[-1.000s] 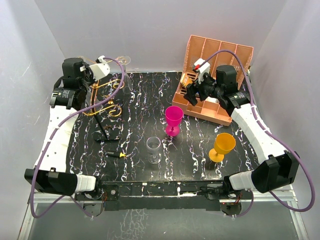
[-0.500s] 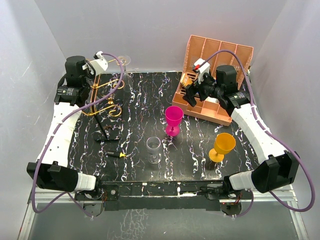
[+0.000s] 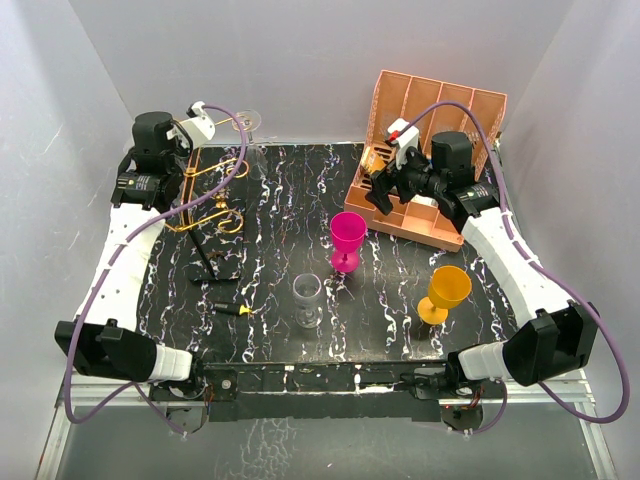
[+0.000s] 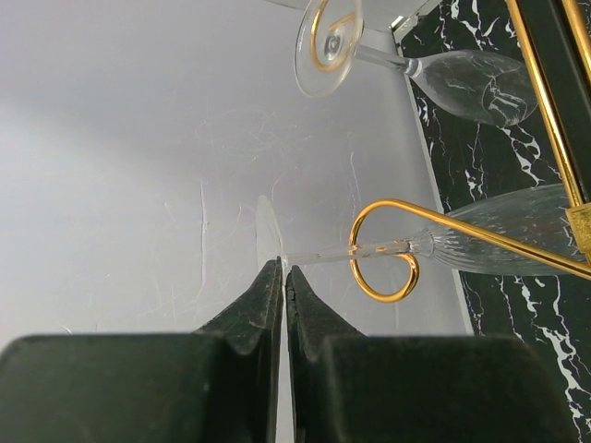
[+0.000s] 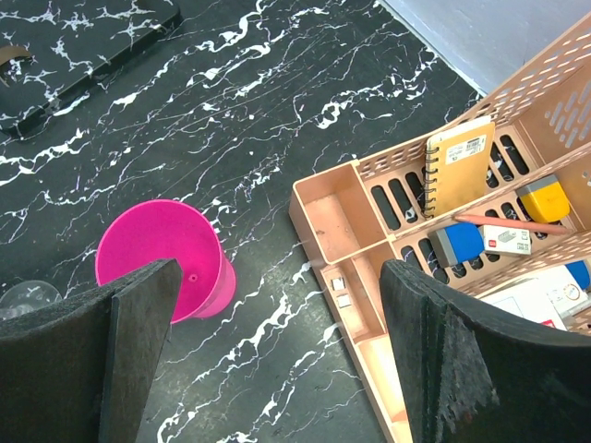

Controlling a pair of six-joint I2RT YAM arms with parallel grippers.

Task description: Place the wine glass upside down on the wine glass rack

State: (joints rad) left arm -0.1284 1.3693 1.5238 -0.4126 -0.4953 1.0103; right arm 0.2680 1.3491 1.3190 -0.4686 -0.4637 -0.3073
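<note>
The left gripper point(image 4: 282, 277) pinches shut on the foot of the wine glass point(image 4: 526, 221), whose stem crosses a curl of the wine glass rack point(image 4: 544, 101), while the right gripper point(image 5: 277, 277) gapes empty above the organiser point(image 5: 337, 217) holding a notebook point(image 5: 459, 166).

Left gripper point(image 4: 282, 277) pinches the wine glass point(image 4: 526, 221) foot — stem through the rack point(image 4: 462, 226) curl.

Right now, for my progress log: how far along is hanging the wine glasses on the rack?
Done: a hung glass sits in the gold rack by its foot. In hand: the left gripper grips the ribbed glass by its foot, stem through a curl, not yet released. Left: the pink glass, plain clear glass and orange glass stand on the table; the right gripper is open near the pink one.
</note>
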